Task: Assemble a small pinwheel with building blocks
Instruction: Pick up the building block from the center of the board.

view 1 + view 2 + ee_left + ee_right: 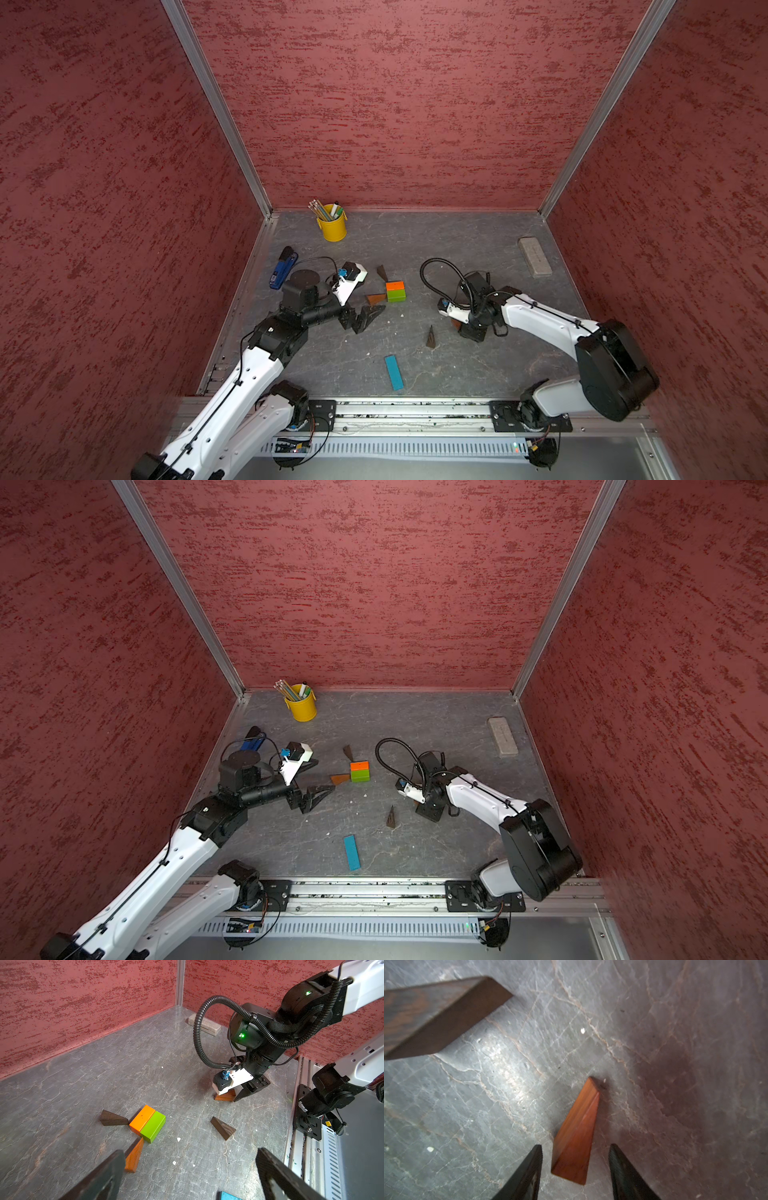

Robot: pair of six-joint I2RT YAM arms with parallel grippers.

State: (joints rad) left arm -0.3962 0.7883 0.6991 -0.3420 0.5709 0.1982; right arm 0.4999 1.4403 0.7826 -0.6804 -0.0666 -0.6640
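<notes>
**Wooden pinwheel half built: third blade between the jaws of the right gripper**

The blue stapler and yellow pencil cup sit at the left of the grey tabletop, apart from the work. The left gripper hangs just left of the centre, jaws spread wide and empty. Beside it the centre is laid: orange block and green block lie flat, long sides touching. Two blades are in place: the far dark wedge points its tip at a corner of the orange block, the near reddish wedge at a corner of the green block. Nearer the robot, the blue bar lies well apart from the centre, not yet set as stem. To its right the loose dark wedge rests alone. Further right, the right gripper stands low over the right-hand reddish wedge. The right wrist view shows a jaw on either side of the wedge's thick end, a gap on each side, so nothing is gripped yet. The grey eraser lies at the far right, uninvolved.

Step in hand, as judged: picking up the third blade. The next move calls for the jaws to meet the wedge's flat sides squarely, then a lift and a turn so that its tip meets a free corner of the centre without nudging the blocks.
</notes>
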